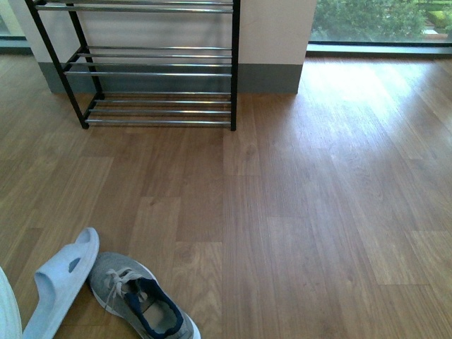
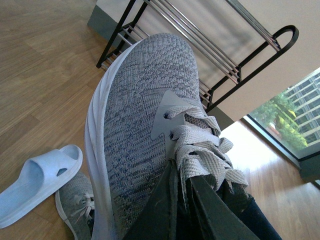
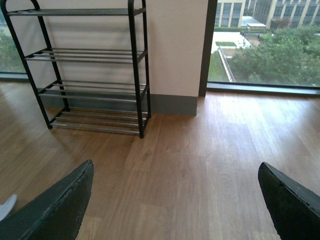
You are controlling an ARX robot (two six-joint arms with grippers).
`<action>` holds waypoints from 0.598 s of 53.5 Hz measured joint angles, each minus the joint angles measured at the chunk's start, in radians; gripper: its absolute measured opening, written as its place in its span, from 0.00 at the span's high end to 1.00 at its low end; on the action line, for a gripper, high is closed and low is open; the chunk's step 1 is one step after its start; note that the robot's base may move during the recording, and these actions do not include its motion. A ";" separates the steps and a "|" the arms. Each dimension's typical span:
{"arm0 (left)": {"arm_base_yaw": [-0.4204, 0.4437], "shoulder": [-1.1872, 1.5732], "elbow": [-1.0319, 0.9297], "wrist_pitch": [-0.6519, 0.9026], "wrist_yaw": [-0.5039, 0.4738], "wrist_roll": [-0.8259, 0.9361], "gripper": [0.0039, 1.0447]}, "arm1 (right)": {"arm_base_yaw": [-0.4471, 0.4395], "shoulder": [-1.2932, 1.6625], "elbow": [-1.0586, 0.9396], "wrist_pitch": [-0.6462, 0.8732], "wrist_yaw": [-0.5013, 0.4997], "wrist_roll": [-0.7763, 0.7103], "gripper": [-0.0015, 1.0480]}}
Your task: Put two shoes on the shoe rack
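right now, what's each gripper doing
Left gripper: shut on the grey knit lace-up sneaker with white sole, gripped at its laces.
Right gripper: open, holding nothing.

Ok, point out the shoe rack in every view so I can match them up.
Front view: shoe rack at the picture's top left, upper tiers cut off.
Left wrist view: picture's upper middle, slanting behind the held sneaker.
Right wrist view: picture's upper left.
Shared landmark: the grey skirting board behind the rack.
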 joint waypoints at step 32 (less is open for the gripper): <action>0.000 -0.002 0.000 0.000 -0.003 0.000 0.98 | 0.000 0.000 0.000 0.000 -0.002 0.000 0.09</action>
